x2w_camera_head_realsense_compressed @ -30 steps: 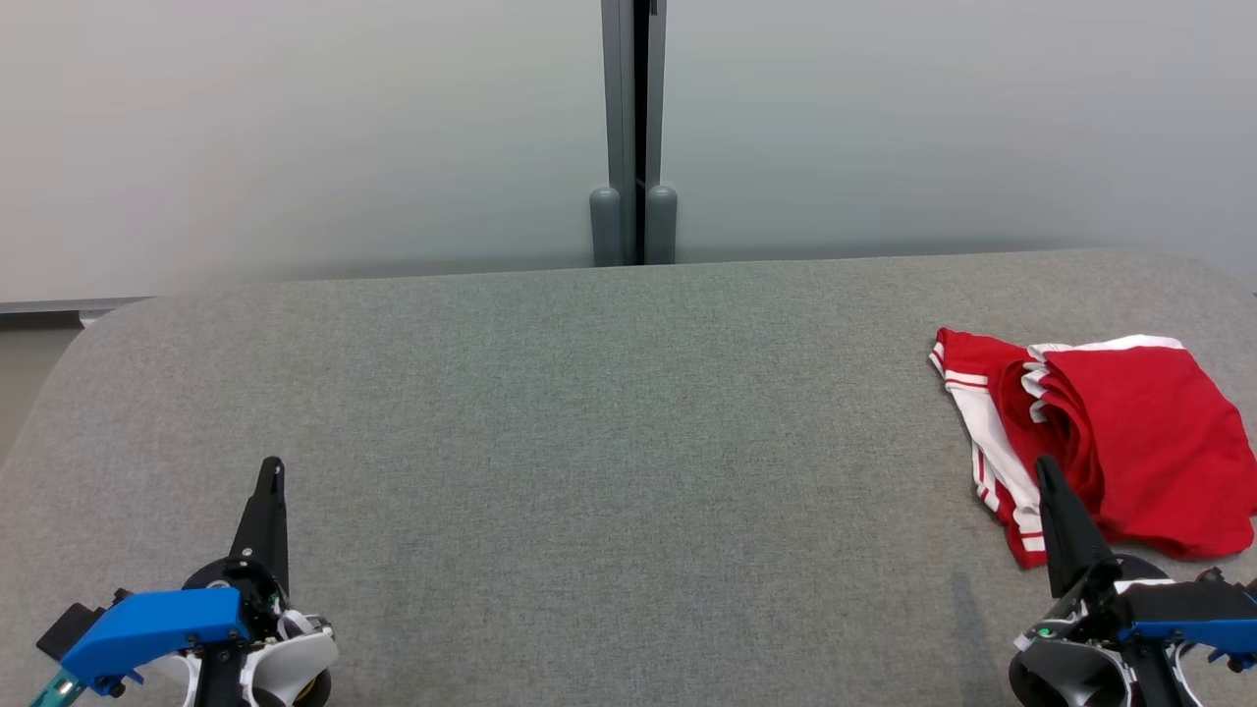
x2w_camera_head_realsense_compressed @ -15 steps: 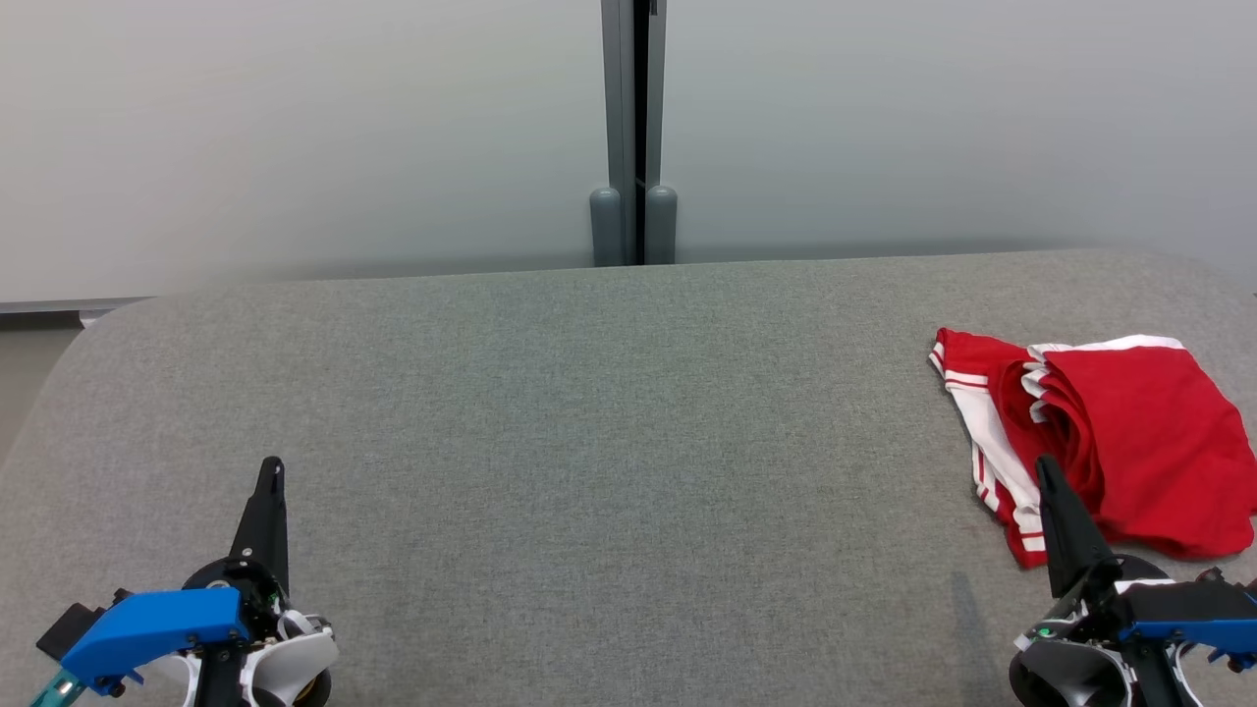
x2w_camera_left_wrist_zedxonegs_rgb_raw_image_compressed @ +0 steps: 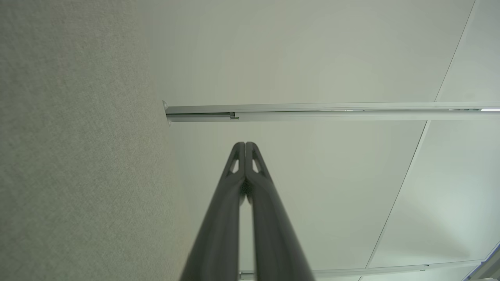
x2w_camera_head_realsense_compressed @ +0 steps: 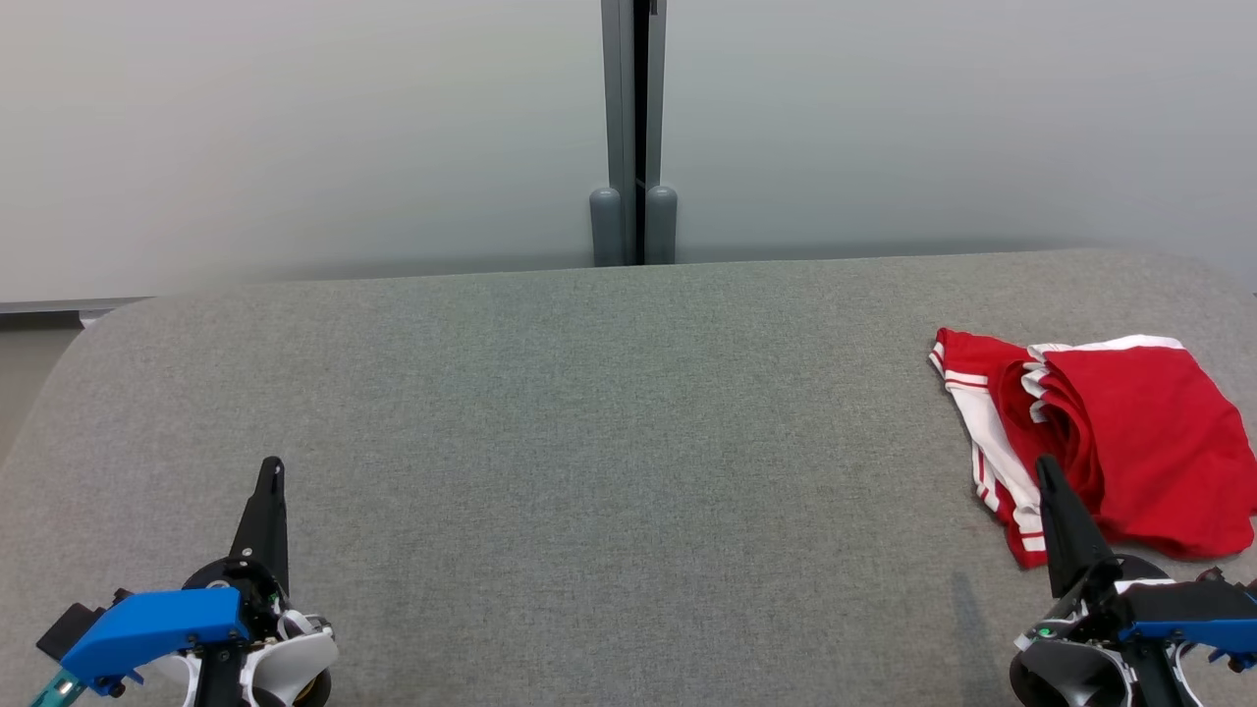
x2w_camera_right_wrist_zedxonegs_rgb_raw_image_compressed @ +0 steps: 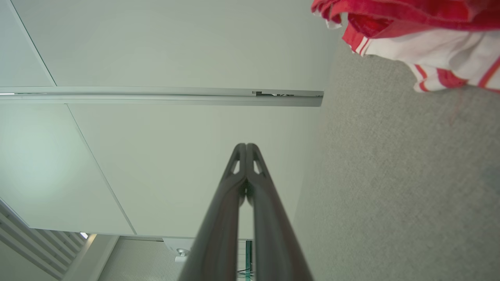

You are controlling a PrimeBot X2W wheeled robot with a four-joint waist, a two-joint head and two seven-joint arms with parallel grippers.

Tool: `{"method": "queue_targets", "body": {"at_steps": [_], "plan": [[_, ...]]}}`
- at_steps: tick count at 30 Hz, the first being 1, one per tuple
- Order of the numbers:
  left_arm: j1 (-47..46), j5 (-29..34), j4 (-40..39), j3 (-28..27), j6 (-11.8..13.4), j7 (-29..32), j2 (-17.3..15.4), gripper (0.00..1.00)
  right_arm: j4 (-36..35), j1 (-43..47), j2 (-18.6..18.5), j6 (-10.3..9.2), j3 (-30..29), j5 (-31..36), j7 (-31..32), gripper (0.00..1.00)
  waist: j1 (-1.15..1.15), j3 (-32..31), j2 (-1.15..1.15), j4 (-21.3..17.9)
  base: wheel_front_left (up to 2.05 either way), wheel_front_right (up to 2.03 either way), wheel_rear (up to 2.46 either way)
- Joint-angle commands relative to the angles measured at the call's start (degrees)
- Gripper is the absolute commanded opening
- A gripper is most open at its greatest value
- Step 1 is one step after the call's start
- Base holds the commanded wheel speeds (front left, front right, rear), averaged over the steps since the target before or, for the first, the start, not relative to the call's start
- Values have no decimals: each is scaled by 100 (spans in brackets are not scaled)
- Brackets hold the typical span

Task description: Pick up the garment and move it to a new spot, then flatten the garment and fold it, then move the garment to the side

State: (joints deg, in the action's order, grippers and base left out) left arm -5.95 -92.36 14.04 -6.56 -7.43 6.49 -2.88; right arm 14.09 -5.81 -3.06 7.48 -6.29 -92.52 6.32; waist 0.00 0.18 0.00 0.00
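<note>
Red garment with white striped trim (x2w_camera_head_realsense_compressed: 1149,432) lay folded in a layered stack on the far right of a broad grey felt-covered table (x2w_camera_head_realsense_compressed: 589,412), close to that table's right edge and well away from its middle. We saw the table stretch across almost the whole head view, with rounded corners at the back. Behind it stood a pale, smooth wall of panels (x2w_camera_head_realsense_compressed: 295,128), split at the centre by a narrow upright grey post (x2w_camera_head_realsense_compressed: 633,128) with two rounded feet at the table's rear edge.

Our right gripper (x2w_camera_head_realsense_compressed: 1043,469) sat at the lower right, its two long dark fingers pressed together into a single point and holding nothing. From the head camera that point overlapped the near left edge of the garment, by the white striped band. In the right wrist view the cloth lay off to one side of the fingers, apart from the tips.

Our left gripper (x2w_camera_head_realsense_compressed: 271,469) sat at the lower left above bare felt, well apart from the garment. Its fingers were likewise pressed together and empty.
</note>
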Motion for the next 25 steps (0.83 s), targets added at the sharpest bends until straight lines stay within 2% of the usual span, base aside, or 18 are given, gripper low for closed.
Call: {"method": "queue_targets", "body": {"at_steps": [1,25], "plan": [[-58,-10,4,-23,-28,23,9,0,8,-87,5,2,-16,-3,18,0,0,0,0,0,0,0,0],[-59,-7,4,-26,-28,25,11,0,9,-86,10,2,-22,6,21,0,0,0,0,0,0,0,0]]}}
